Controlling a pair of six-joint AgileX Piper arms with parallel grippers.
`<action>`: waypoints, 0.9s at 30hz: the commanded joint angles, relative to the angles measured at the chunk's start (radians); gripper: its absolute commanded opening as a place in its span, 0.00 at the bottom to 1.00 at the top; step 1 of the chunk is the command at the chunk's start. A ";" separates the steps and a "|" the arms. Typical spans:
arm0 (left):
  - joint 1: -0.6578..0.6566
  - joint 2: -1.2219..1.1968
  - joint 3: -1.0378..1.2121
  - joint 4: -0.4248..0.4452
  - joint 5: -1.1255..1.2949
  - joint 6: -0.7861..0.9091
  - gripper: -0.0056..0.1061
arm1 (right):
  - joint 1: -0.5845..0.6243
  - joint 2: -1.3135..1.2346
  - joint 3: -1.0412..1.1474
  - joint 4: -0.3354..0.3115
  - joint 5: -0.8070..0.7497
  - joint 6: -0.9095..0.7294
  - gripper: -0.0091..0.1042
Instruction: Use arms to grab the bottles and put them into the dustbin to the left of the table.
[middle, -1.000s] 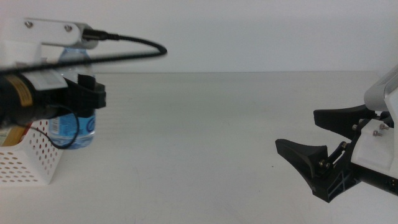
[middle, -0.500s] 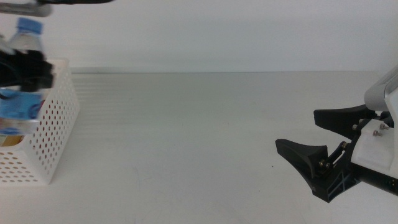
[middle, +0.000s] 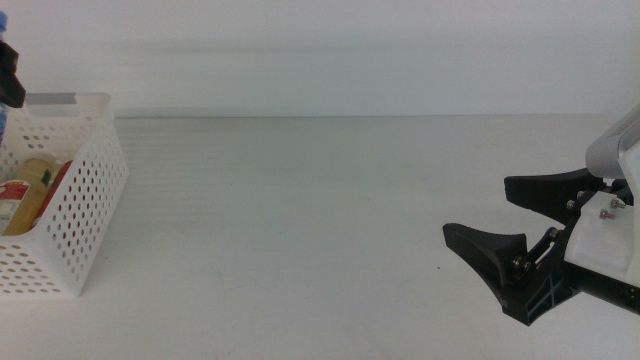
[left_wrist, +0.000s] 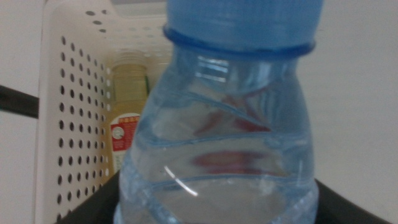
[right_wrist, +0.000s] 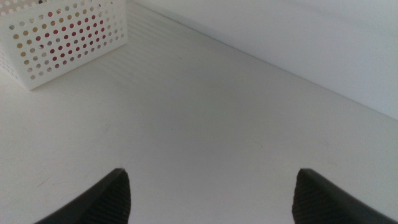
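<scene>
A clear water bottle with a blue cap fills the left wrist view, and my left gripper is shut on its middle. It hangs over the white perforated dustbin. In the middle view only a dark tip of that gripper shows at the far left edge, above the dustbin. Inside the bin lie the yellow tea bottle and a red can. My right gripper waits open and empty above the right side of the table.
The dustbin stands at the table's far left edge, red and yellow showing through its holes. A pale wall runs behind the table. The right gripper's open fingers hover over bare tabletop.
My left gripper has carried the water bottle leftward, from in front of the dustbin's right side to above the bin, almost out of the middle view. The right arm has not moved.
</scene>
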 joint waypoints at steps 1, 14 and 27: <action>0.026 0.031 -0.097 -0.020 -0.014 0.002 0.01 | 0.003 -0.011 -0.020 -0.003 -0.076 -0.015 0.68; 0.075 0.323 -0.195 -0.021 0.023 0.002 0.01 | 0.003 -0.011 -0.020 -0.003 -0.076 -0.015 0.68; 0.075 0.385 -0.194 -0.086 0.019 0.084 0.40 | 0.003 -0.011 -0.020 -0.003 -0.076 -0.015 0.68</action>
